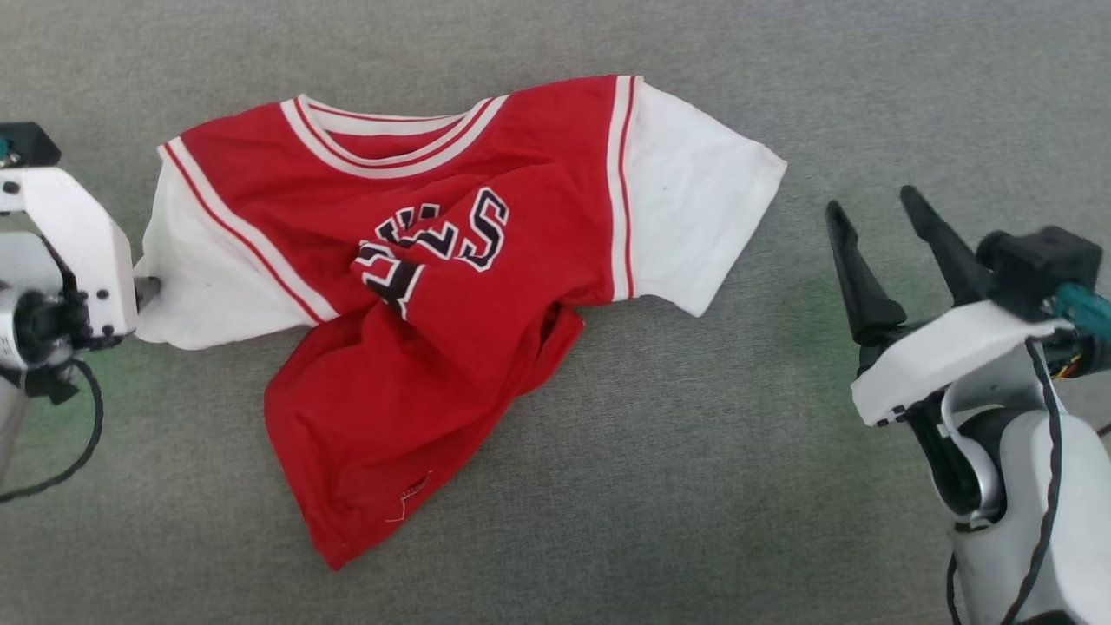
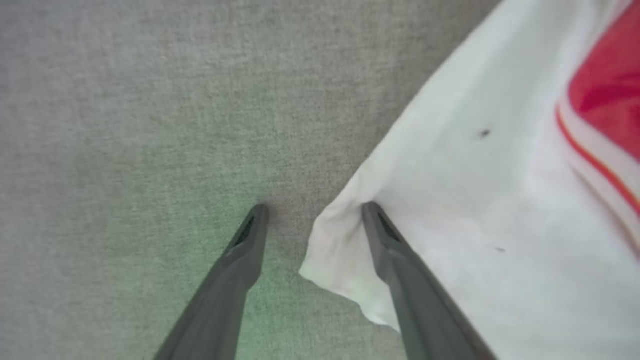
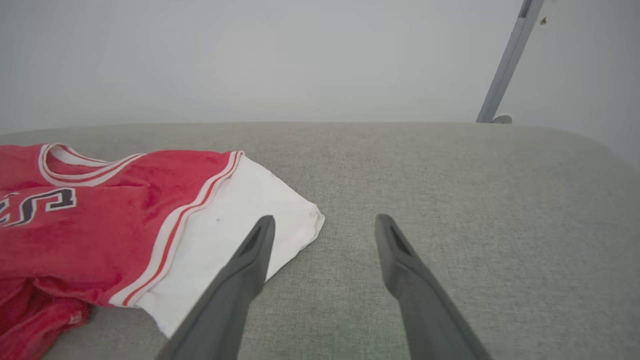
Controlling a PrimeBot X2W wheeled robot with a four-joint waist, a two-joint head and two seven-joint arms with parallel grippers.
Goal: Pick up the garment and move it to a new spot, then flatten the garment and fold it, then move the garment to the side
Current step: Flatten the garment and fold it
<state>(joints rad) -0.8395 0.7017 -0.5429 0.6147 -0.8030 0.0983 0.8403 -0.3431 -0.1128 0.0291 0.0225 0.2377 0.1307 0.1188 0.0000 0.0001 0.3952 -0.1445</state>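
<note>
We see a wide desk [image 1: 694, 477] covered in grey woven cloth. In the right wrist view a pale wall rises behind its far edge, with a slanted grey pole [image 3: 507, 60] at the upper right.

The garment [image 1: 486, 304] lies on the desk left of centre in the head view. It is spread but not flat. Its collar [image 1: 391, 143] is toward the far side, and its red lower body is twisted and bunched toward the near left. The hem corner reaches closest to us.

Our right hand [image 1: 871, 201] hovers well to the right of the shirt. Its two dark fingers are spread wide with nothing between them. In its own wrist view the white right sleeve [image 3: 240, 225] lies beyond the left finger.

Our left hand [image 2: 312, 207] is down at the outer edge of the white left sleeve [image 1: 200, 278]. Its fingers are parted. A corner of the sleeve lies in the gap against one finger, but they do not pinch it.

Dark, white-edged lettering [image 1: 443, 239] is creased across the chest. A small pale mark [image 1: 412, 499] sits near the hem.
</note>
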